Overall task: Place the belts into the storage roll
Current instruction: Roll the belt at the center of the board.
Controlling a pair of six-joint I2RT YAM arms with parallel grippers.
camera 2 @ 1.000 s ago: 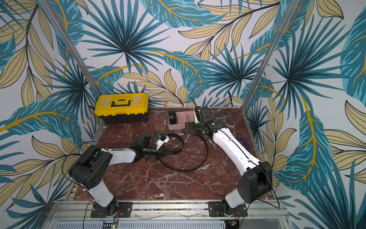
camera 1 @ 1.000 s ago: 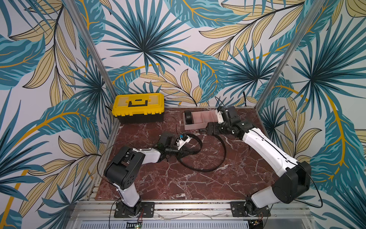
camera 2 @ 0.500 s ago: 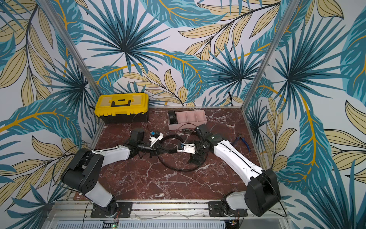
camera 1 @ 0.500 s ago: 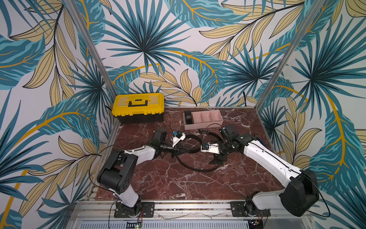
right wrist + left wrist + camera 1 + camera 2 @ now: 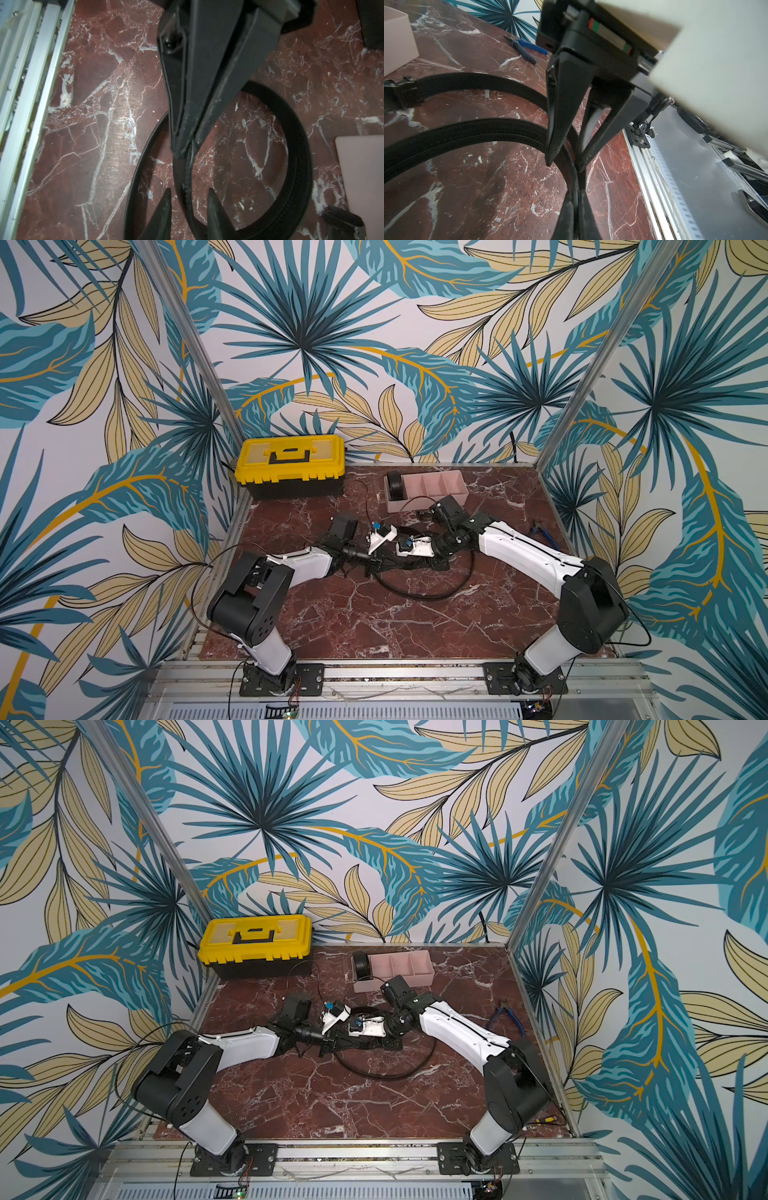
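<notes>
Left gripper (image 5: 576, 193) is clamped on the loose belt (image 5: 419, 598) mid-table. Right gripper (image 5: 189, 193) straddles the same strap, fingers spread, not touching it. Coiled belt (image 5: 395, 485) sits in the end compartment of the storage roll (image 5: 455, 489), toolbox (image 5: 291, 464) side. Loads of bare marble (image 5: 374, 626) between the loop and the front rail (image 5: 395, 672).
</notes>
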